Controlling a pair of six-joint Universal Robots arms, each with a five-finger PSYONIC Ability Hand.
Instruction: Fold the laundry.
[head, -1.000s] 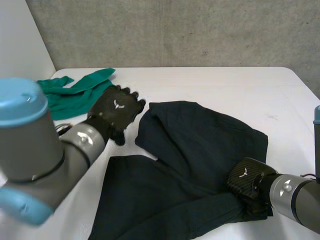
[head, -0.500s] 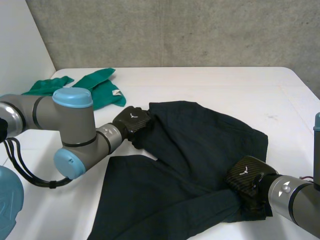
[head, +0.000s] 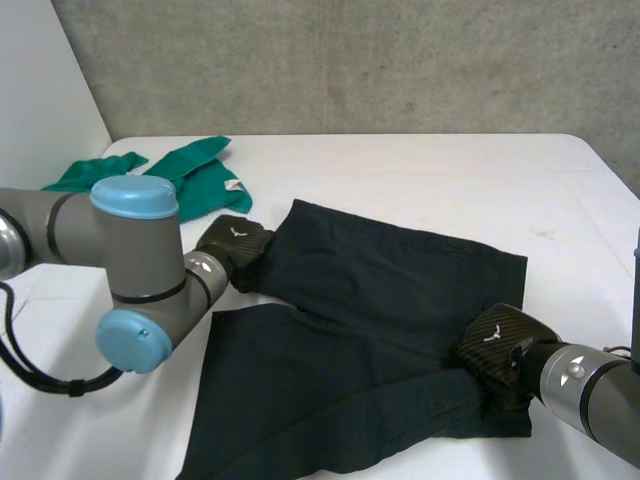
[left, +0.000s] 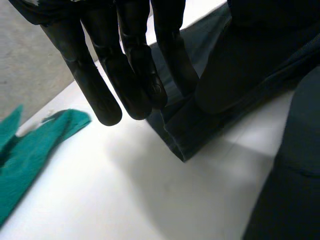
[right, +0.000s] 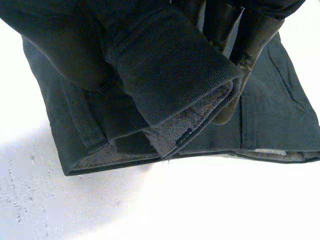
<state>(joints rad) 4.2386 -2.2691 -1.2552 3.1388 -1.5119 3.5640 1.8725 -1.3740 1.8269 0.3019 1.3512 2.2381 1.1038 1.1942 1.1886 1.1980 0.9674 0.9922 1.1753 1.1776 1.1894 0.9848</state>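
A white worktop (head: 400, 170) runs from the near edge to a grey wall (head: 350, 60) at the far side. Most of its near half is covered by a dark garment (head: 380, 300), spread fairly flat: a broad upper layer reaches from the left towards the far right, and a second panel lies on the near left, with a narrow wedge of bare worktop between the two at the left. A green cloth (head: 190, 170) lies crumpled at the far left, apart from the dark garment. The left arm comes in from the left, and the left hand (head: 232, 248) is at the garment's left corner; in the left wrist view its straight fingers (left: 102, 85) lie partly over that corner's hem with the thumb on the other side of the fold, pinching the cloth. The right hand (head: 497, 350) sits at the garment's near right corner; the right wrist view shows it clenched round a bunched fold of the hem, lifted off the worktop so that the paler lining shows under it.
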